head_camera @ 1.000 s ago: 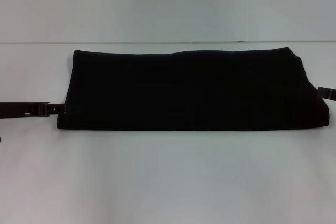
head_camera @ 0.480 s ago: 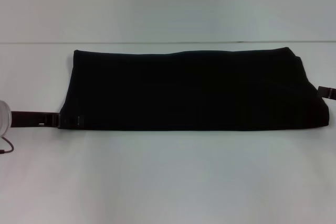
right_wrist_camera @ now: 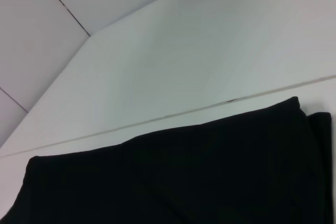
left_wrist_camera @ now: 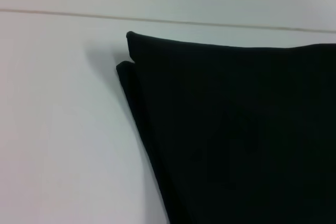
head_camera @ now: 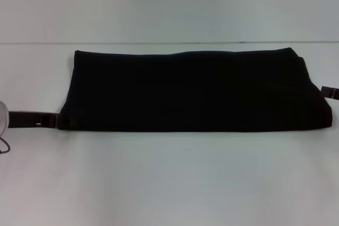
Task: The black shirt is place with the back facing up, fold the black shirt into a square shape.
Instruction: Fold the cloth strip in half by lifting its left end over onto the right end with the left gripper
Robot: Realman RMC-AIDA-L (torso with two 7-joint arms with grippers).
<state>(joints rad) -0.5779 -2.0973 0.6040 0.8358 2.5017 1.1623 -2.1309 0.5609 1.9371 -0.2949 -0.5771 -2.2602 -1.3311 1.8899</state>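
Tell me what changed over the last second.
The left gripper slid inward along the table to the near-left corner of the black shirt, then eased back slightly; its wrist now shows at the frame edge. The shirt's folded outline and the right gripper at its right edge stayed put.

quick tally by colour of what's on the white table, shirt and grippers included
black shirt: 1
dark grippers: 2, the left gripper at the shirt's left end, the right gripper at its right end
white table: 1
total: 4
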